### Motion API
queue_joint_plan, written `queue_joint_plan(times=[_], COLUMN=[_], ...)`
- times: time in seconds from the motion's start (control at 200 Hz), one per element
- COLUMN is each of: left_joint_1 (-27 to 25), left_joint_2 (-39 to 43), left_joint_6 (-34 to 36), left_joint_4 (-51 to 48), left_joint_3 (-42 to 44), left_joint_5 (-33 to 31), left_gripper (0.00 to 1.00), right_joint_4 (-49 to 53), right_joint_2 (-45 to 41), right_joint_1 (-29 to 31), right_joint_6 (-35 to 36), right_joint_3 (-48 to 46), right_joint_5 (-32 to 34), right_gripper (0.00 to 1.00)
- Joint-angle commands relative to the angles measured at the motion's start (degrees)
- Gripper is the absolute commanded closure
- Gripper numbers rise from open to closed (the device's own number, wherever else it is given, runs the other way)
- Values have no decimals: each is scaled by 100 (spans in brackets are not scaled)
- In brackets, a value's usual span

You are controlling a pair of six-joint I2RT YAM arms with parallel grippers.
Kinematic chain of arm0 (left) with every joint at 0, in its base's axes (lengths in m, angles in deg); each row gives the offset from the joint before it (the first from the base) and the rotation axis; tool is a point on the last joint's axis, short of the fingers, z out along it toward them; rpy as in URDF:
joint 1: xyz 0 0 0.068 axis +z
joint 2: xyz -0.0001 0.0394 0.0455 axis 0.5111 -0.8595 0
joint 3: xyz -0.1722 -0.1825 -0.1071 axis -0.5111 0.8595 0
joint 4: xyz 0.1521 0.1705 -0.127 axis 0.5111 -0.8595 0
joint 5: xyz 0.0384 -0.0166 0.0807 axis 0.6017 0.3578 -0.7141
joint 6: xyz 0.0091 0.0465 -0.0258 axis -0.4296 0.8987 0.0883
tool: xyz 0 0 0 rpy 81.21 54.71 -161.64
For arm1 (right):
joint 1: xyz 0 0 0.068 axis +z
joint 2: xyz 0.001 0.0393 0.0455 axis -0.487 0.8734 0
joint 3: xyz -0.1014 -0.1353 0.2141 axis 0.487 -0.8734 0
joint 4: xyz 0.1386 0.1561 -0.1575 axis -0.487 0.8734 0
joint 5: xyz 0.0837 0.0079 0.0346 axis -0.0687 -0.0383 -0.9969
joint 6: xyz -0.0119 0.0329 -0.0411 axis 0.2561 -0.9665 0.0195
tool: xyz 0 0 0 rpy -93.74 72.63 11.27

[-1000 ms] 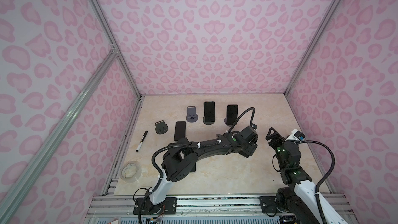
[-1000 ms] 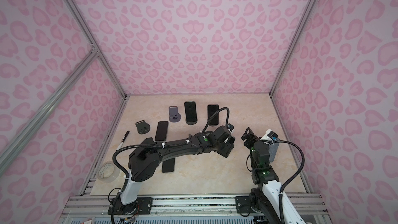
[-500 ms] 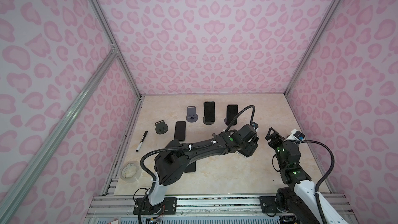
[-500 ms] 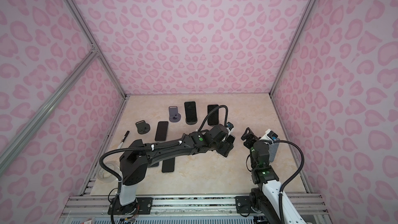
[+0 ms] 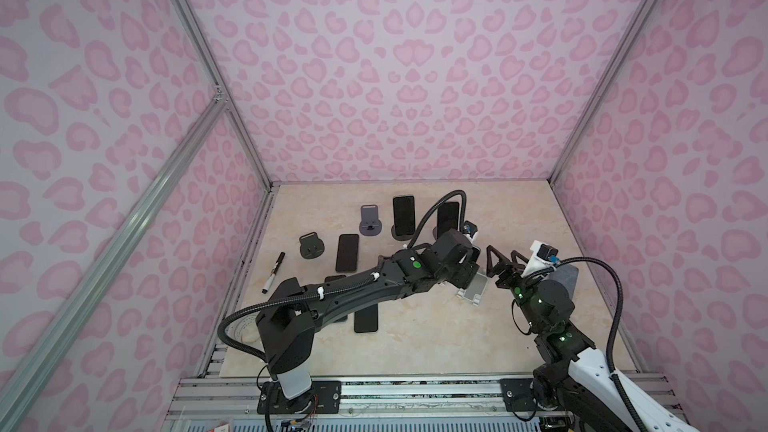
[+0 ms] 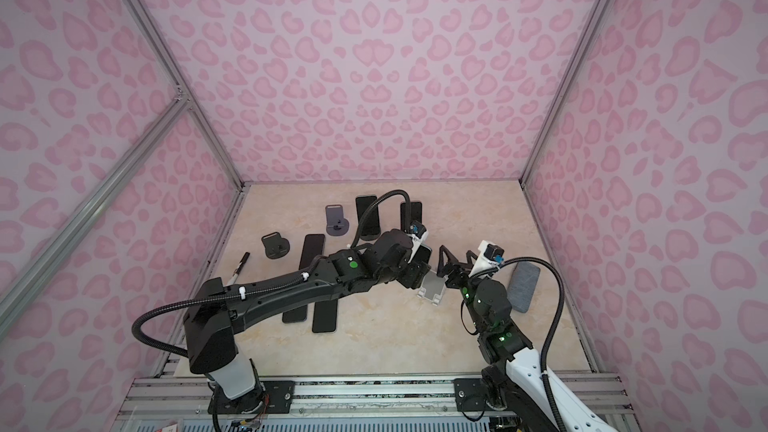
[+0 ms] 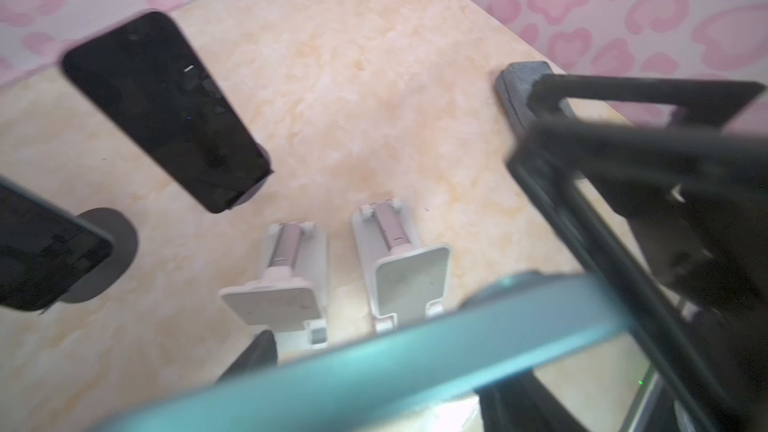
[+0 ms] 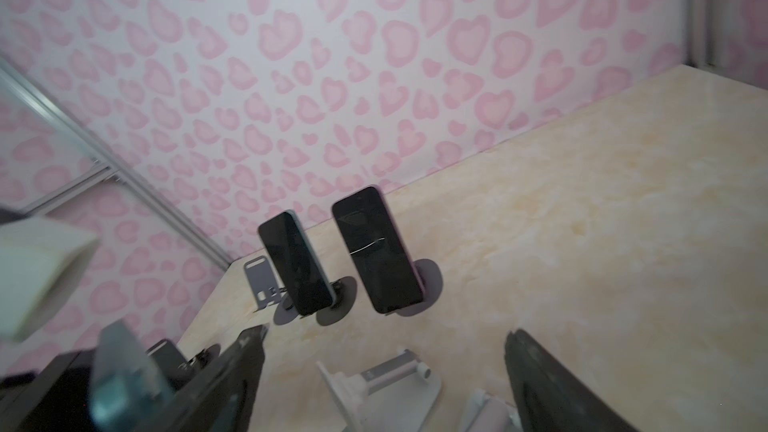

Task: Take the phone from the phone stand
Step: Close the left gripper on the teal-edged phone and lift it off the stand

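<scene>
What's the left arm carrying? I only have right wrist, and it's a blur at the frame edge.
Observer: A teal-edged phone, held by the left gripper. Its edge runs across the left wrist view.
Operator: Is it off the stand?
Observer: Yes. The left wrist view shows two white stands, both bare, with the phone apart from them.
</scene>
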Motion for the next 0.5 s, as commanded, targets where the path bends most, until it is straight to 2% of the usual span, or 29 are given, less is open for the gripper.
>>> queue_joint_plan(times=[0.0, 0.165, 0.265, 0.37, 0.495], left_joint_1=[339, 1134, 1787, 2437, 2822], left_joint_2=[491, 1051, 1179, 1011, 547], left_joint_6=[-14, -260, -570, -832, -832], left_joint_4=[119, -81, -166, -295, -388], left_joint_3=[273, 957, 1330, 1472, 1366], left_joint_5=[-262, -311, -148, 209, 229], left_gripper=[41, 42, 42, 42, 42], right_joint_4=[-512, -556, -556, -556, -634], right_joint_2=[60, 346, 417, 491, 654], right_joint_1=[408, 466, 466, 466, 471], right_joint_6=[972, 932, 882, 815, 761], right_joint_3=[72, 68, 75, 67, 53], right_joint_5=[130, 400, 504, 612, 662], right_gripper=[6, 6, 7, 6, 7])
